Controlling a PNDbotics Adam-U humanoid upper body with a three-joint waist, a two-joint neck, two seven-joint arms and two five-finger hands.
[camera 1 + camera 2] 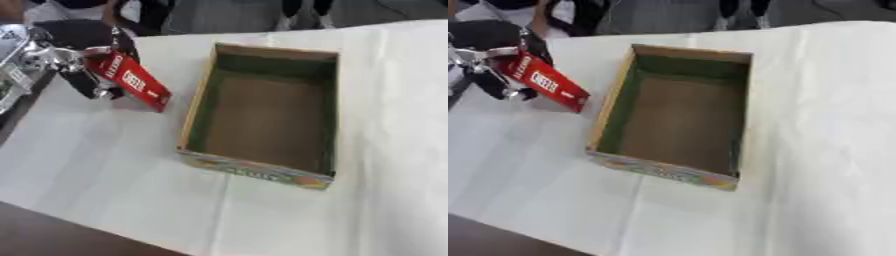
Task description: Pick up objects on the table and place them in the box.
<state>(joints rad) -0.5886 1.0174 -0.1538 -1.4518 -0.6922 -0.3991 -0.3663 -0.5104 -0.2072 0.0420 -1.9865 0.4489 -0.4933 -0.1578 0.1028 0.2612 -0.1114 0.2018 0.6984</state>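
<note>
Red, with white lettering along its face, a flat rectangular packet [134,81] sits in the upper left of the frame, held by the left hand [87,75]. The hand enters from the left edge, black with silver parts. Its fingers are curled round the packet's upper end, so the hand lies above and to the left of the packet while the packet's free end slants down and to the right, toward the box. The packet is tilted, not flat. A faint shadow lies on the cloth under its lower end; whether that corner touches the cloth cannot be told.

Box [196,100]: an open cardboard carton standing in the middle of the frame, long axis running from the top of the picture toward the bottom. Inner walls are dark green, floor brown, and the near outer wall carries a multicoloured print. Nothing can be seen lying inside it. The packet's lower corner is just beside the box's left wall, outside it, with a narrow strip of cloth visible between them.

Table [105,170]: covered with a white cloth showing fold creases; a dark edge shows at the lower left corner of the frame.

Right hand: does not appear in either eye view.
</note>
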